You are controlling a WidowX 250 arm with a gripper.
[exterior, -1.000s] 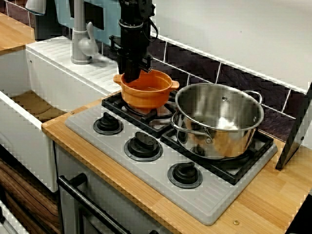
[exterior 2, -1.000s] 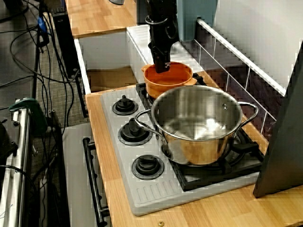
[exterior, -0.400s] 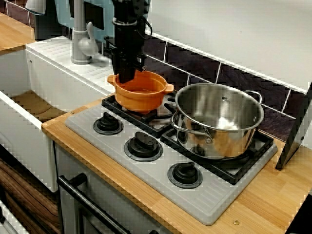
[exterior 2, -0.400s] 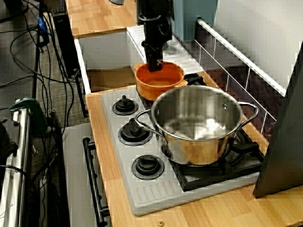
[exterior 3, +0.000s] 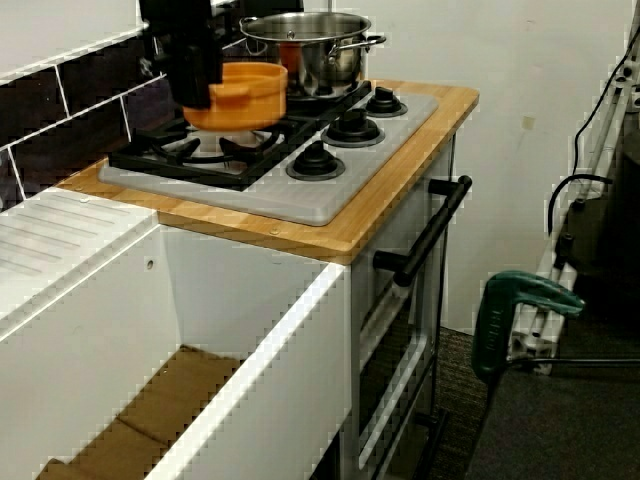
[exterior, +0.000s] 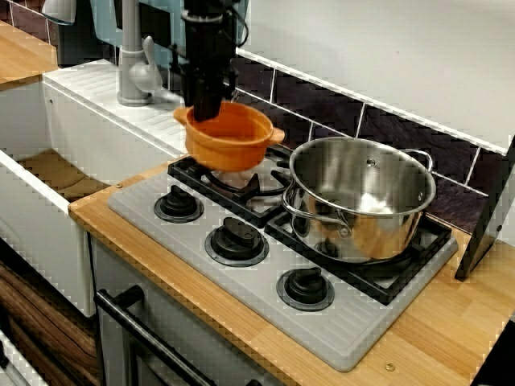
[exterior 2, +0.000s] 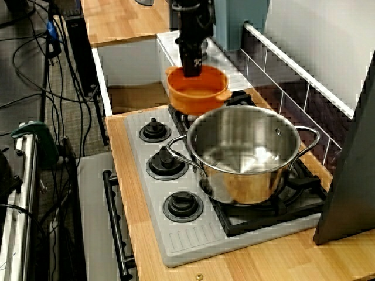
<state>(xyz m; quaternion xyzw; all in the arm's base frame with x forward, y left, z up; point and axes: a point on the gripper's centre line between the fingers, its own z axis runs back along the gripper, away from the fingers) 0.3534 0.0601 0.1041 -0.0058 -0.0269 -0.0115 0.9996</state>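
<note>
We show the gripper (exterior: 205,112) at 12 o'clock lifting the orange pot (exterior: 229,141). Its jaws are closed on the pot's rim at about 10 o'clock in the view from the front of the stove, with one finger inside the wall and one outside. The pot hangs from this grip just above the rear left burner of the black grate (exterior: 241,189), tilted slightly, with its underside clear of the bars. The view from the sink side confirms the gap between the orange pot (exterior 3: 240,95) and the grate below it, with the gripper (exterior 3: 200,90) at the pot's 9 o'clock edge. In the view along the counter, the gripper (exterior 2: 192,69) meets the rim of the orange pot (exterior 2: 198,91) at 11 o'clock.

The steel pot (exterior: 362,201) stands upright on the grate at 4 o'clock from the orange pot, close beside it but apart. Three black knobs (exterior: 236,239) line the grey stove top at 6 o'clock. The faucet (exterior: 133,64) stands at 10 o'clock, and the sink (exterior: 48,173) lies at 8 o'clock.
</note>
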